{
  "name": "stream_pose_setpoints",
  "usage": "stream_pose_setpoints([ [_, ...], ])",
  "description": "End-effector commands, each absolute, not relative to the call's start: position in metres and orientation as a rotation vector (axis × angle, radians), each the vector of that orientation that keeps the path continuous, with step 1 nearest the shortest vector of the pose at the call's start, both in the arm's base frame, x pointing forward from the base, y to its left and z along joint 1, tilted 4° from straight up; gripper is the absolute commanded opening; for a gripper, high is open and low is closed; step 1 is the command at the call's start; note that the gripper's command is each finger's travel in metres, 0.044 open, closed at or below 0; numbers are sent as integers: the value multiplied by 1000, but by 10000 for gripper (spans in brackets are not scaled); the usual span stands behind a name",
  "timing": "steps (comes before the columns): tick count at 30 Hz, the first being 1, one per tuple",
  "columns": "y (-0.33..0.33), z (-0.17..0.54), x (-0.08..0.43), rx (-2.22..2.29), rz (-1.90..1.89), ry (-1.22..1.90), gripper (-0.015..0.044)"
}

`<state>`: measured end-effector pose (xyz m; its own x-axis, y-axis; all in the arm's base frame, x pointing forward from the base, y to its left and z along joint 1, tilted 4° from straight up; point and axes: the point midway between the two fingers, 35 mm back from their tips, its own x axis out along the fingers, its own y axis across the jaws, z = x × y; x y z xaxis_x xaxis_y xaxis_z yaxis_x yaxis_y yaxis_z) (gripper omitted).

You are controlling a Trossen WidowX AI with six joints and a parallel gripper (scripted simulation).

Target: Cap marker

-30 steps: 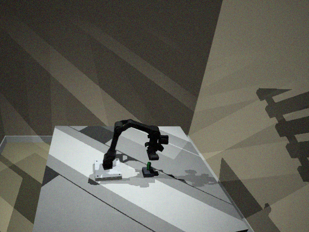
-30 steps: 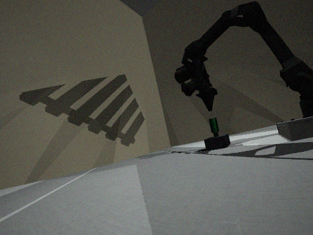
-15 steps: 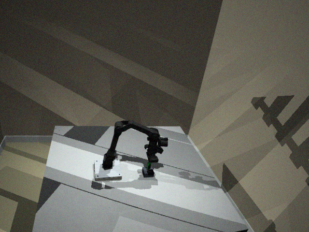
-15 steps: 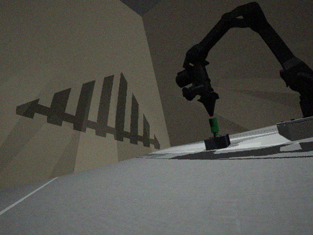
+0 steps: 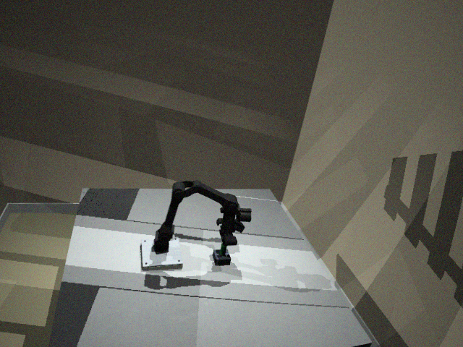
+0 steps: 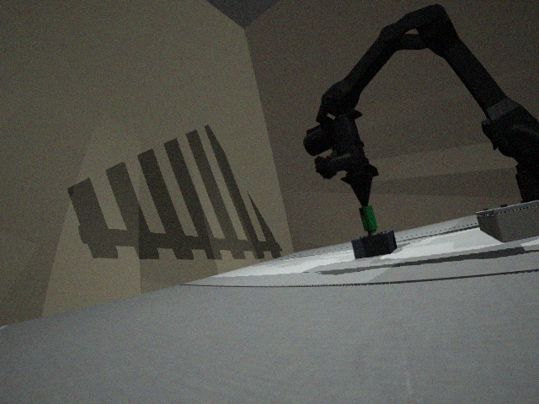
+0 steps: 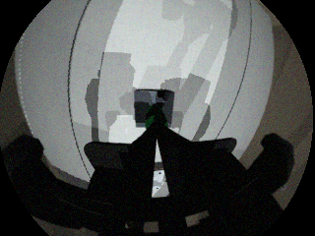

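Cap, green, sits over the marker in the dark holder block, in the middle of the table, right of the arm's base plate in the top view. Claw is together at the tips, nothing between them, and meets the cap's top or nearly so; contact cannot be confirmed. Exterior view shows the cap standing upright.

Step in hand, as judged: pressing with closed tips. Keep the tips centred on the cap and drive straight down along the marker — slow, steady force, no sideways drift. An off-centre push could slip or cock the cap. Full seating is not verifiable here; once it clicks, lift straight up before swinging away.
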<state>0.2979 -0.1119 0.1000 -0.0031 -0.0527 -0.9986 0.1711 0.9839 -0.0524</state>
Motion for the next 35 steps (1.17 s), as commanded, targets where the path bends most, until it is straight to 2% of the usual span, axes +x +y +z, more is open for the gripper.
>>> stream_pose_setpoints([
  [1,-112,101,298,93,-177,1561,0],
  [6,-112,108,299,93,-177,1562,0],
  [13,-108,183,300,94,-176,1566,0],
  [17,-107,190,299,94,-176,1566,0],
  [33,-107,190,299,94,-176,1566,420],
  [35,-107,190,299,94,-176,1566,440],
])
